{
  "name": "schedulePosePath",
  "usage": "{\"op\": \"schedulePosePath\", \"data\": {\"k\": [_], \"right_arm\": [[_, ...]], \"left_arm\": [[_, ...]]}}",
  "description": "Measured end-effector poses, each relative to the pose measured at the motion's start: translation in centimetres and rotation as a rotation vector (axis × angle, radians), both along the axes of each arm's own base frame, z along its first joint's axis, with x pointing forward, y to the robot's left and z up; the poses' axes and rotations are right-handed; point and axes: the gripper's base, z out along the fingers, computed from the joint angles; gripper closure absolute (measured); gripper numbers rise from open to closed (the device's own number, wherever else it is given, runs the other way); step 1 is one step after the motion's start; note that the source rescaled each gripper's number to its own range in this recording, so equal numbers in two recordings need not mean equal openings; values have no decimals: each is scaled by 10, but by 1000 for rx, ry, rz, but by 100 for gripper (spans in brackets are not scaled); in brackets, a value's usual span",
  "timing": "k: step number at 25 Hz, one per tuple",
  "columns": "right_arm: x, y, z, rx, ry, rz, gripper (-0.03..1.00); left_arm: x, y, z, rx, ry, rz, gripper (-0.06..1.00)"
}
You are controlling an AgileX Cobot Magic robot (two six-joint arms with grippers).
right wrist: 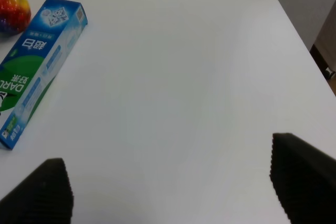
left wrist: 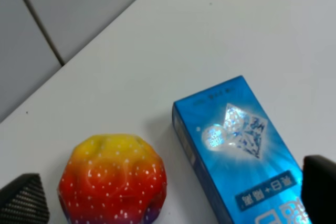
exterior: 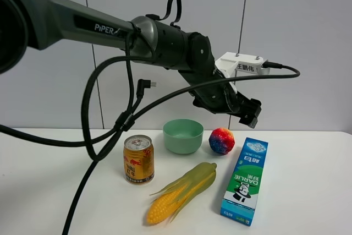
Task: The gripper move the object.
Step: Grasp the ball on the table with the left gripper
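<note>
Hovering over the table (exterior: 308, 180), the left gripper (exterior: 250, 111) sits above and slightly to one side of the ball (exterior: 221, 140), not in contact with it. The left wrist view shows its fingertips (left wrist: 23, 203) spread wide with nothing gripped. The ball rests on the table between the mint-green bowl (exterior: 183, 135) and the toothpaste box (exterior: 245, 181), just beside the box's end. The right gripper (right wrist: 176, 187) is likewise spread and empty, well apart from the ball.

Task status: approach only; no grasp is made. Remaining: descend, close on the ball, lift, relocate. The ball appears off-centre between the jaws, though the framing limits certainty.
</note>
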Motion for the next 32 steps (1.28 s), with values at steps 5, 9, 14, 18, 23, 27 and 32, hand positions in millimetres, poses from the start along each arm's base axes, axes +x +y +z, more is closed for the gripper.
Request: {"op": "schedulePosePath", "data": {"k": [5,9,14,18,23,27,32], "right_arm": [[0,0,0,0,0,0,-3],[0,0,0,0,0,0,-3],[0,0,0,0,0,0,-3],[0,0,0,0,0,0,-3],[0,0,0,0,0,0,-3],[0,0,0,0,0,0,-3],[0,0,0,0,0,0,-3]], "left_arm": [[4,-5,-14,0,-21,-8,-5],[6,-7,-31,27,-49,-33,-5],[9,-8,-45,54,-81,-57,-5],[16,-2,-50,69,-111,-62,-5],[26,7,-52,79,-144,-52,-5],[32,12,-53,77,-156,-41,-5],[33,13,-67,92,-139,-41,-6]]}}
